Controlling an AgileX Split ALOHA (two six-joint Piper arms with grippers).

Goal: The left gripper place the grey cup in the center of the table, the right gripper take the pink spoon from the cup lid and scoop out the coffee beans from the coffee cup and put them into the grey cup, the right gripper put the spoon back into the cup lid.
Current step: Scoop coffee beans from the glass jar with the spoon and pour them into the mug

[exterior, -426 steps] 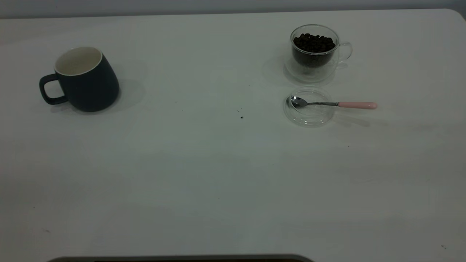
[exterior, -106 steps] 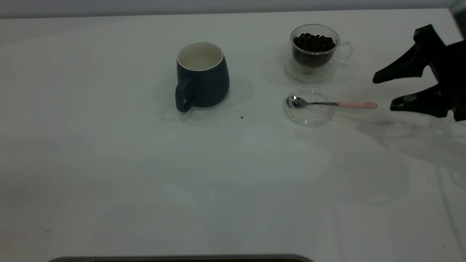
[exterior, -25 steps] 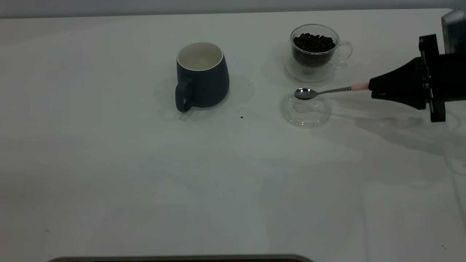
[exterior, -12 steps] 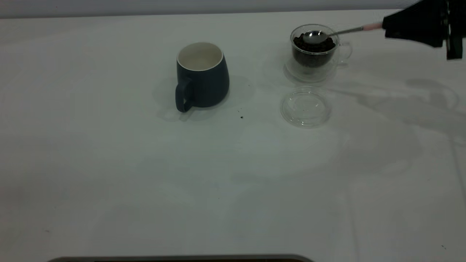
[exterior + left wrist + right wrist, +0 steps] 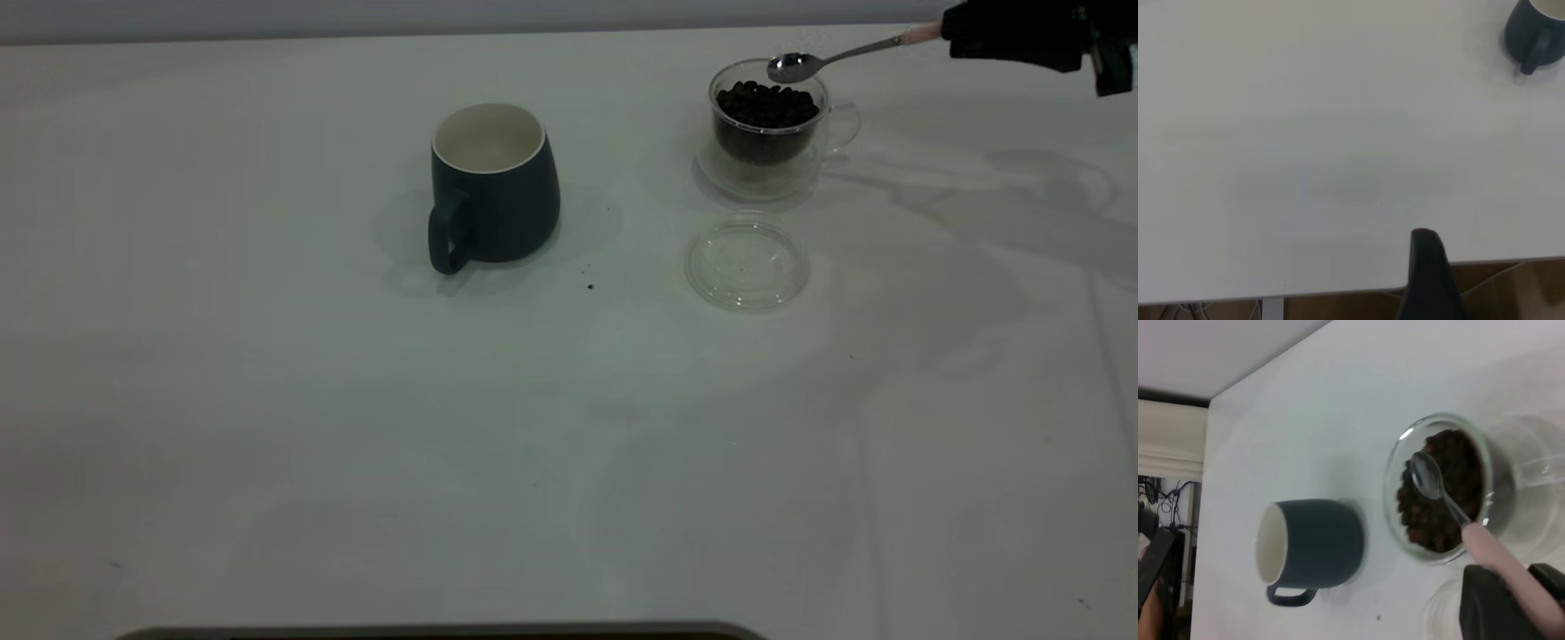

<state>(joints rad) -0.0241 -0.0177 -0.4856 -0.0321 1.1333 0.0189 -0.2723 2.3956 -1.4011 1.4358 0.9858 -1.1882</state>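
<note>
The right gripper (image 5: 944, 34), at the far right edge of the table (image 5: 569, 427), is clamped on the pink end of the spoon (image 5: 831, 59). The spoon reaches out from the fingers toward the middle of the table and slopes down, so its steel bowl hangs just above the far rim of the coffee cup (image 5: 769, 129), clear of the beans (image 5: 766, 105). In the right wrist view the spoon (image 5: 1451, 507) crosses the glass rim, its bowl over the brown heap in the coffee cup (image 5: 1441, 487), and the bowl looks empty.

The coffee cup stands upright, its thin handle pointing toward the right arm's side. Just in front of it, apart from it, the lid (image 5: 747, 264) lies flat with nothing on it. Nothing stands between the spoon and the cup.

The grey cup (image 5: 493, 187) stands upright near the table's middle, well to the left of the coffee cup, white inside showing, handle turned toward the near edge. A few dark specks (image 5: 590, 286) lie on the white top between the grey cup and the lid.

The left gripper (image 5: 1428, 277) sits back at the table's edge, far from the grey cup (image 5: 1533, 33); only one dark finger shows, but the gripper is open.
</note>
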